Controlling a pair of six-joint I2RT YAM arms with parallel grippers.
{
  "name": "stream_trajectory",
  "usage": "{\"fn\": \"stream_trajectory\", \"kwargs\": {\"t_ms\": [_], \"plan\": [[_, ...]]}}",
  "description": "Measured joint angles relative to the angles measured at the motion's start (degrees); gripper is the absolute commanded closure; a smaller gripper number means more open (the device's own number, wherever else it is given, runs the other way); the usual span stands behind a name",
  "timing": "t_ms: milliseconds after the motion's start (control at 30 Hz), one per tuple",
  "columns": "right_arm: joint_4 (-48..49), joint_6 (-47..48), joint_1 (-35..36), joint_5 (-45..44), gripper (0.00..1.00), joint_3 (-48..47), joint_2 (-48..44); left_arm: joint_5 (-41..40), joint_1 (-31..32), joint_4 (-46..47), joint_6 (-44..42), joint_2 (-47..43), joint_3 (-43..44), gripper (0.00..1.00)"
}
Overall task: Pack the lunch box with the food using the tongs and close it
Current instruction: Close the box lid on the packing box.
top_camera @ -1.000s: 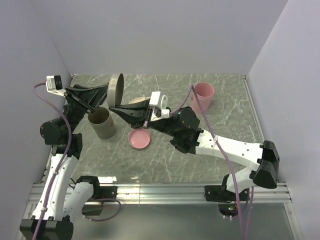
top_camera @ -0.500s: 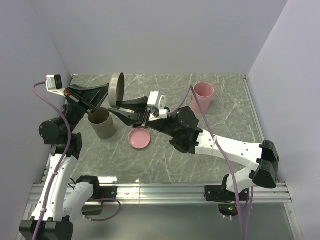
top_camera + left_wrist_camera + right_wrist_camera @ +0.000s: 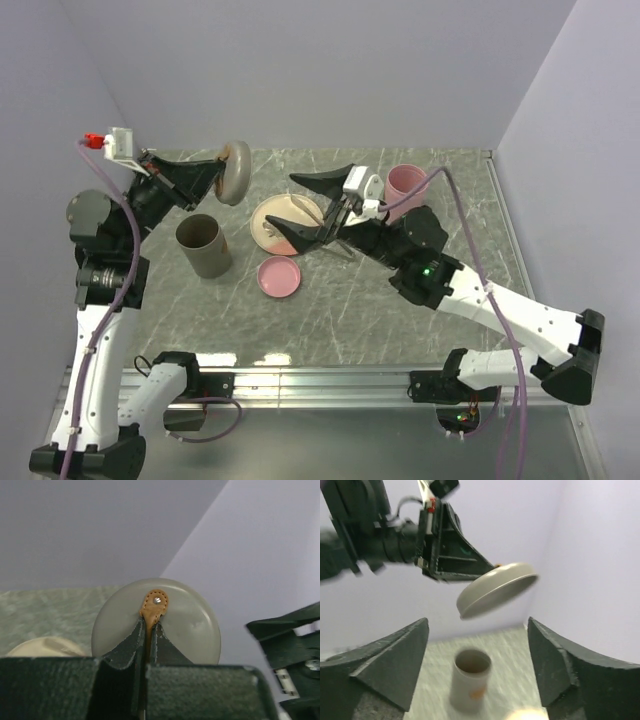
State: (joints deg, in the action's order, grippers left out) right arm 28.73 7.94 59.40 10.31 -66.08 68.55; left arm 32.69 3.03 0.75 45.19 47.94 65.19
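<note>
The right gripper has opened wide and drawn back from the grey lid, empty above the cream plate. The left gripper pinches the lid's brown tab.

Matt grey-beige lid with stitched tan leather tab; marbled, smooth grey tabletop

place: lab cell | signs: plain lilac walls — marble-look tabletop, aluminium rail

Your top cam looks down from behind the arm bases, whole tabletop in view, left wrist cam close on the grey lid, right wrist cam farther back, same lid.
</note>
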Motion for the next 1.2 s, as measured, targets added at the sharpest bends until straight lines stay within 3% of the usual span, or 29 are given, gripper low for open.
{"fn": "stream_trajectory", "kwargs": {"t_ms": [100,300,600,933,1200], "plan": [[-6.7,0.4,-2.9,-0.9,0.05,0.0,-1.9,-3.4,0.0,-9.1,-10.5,2.3,2.2,1.0],[-24.0,0.6,-11.7,-2.1,0.02,-1.4,-2.1,-10.1,0.0,-22.7,-27.6,7.2,3.6,1.0],[-42.1,1.4,-26.6,-0.3,0.02,-0.3,-1.9,-19.9,0.0,-25.3,-43.1,8.1,-0.2,1.0],[-55.1,2.0,-34.7,5.4,0.02,-2.1,0.8,-24.5,-0.1,-25.1,-47.8,10.0,-8.2,1.0],[-57.7,1.2,-37.2,7.5,0.02,-2.2,1.3,-27.0,-0.9,-24.0,-47.5,12.1,-10.6,1.0]]}}
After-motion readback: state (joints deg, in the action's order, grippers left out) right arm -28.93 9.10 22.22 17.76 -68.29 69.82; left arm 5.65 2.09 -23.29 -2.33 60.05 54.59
